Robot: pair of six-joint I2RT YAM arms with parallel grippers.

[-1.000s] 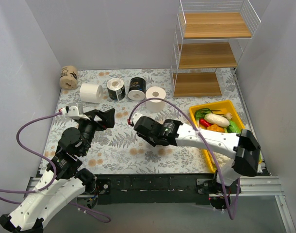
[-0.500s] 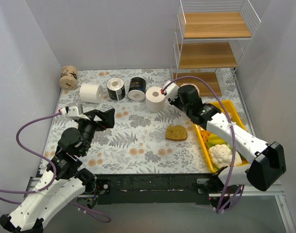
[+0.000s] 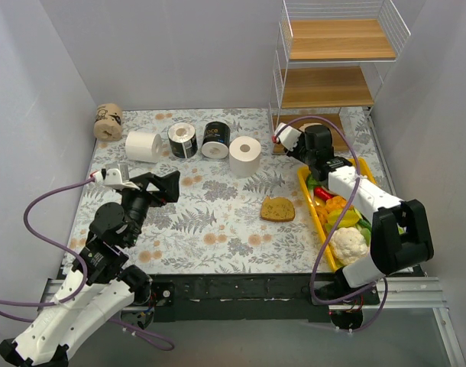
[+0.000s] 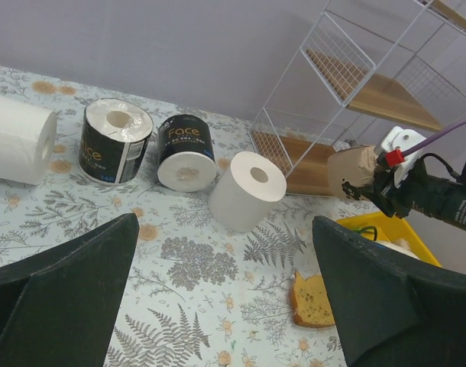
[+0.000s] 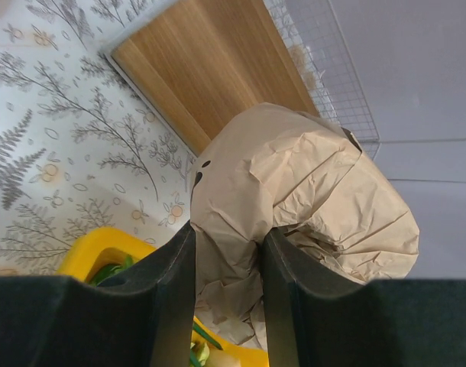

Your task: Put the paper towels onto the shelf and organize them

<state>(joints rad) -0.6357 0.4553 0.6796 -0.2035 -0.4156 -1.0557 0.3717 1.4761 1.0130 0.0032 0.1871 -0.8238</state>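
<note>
My right gripper [image 5: 225, 238] is shut on a crumpled tan paper towel roll [image 5: 294, 191] and holds it just in front of the shelf's bottom board [image 5: 210, 69]. It also shows in the top view [image 3: 308, 143] and the left wrist view [image 4: 351, 170]. The white wire shelf [image 3: 325, 76] has three bare wooden boards. On the table lie another tan roll [image 3: 108, 121], a white roll on its side [image 3: 144, 145], two black-wrapped rolls [image 3: 182, 140] [image 3: 215, 139] and an upright white roll [image 3: 245, 156]. My left gripper [image 4: 225, 290] is open and empty, well short of the rolls.
A bread slice [image 3: 277, 209] lies mid-table. A yellow tray [image 3: 347, 164] of vegetables with a cauliflower [image 3: 347, 243] sits under my right arm. Grey walls close in on the left, back and right.
My right arm has swung from the table's middle to the back right, carrying the tan roll up to the shelf's bottom tier. The bread slice is uncovered. The left arm has not moved.
</note>
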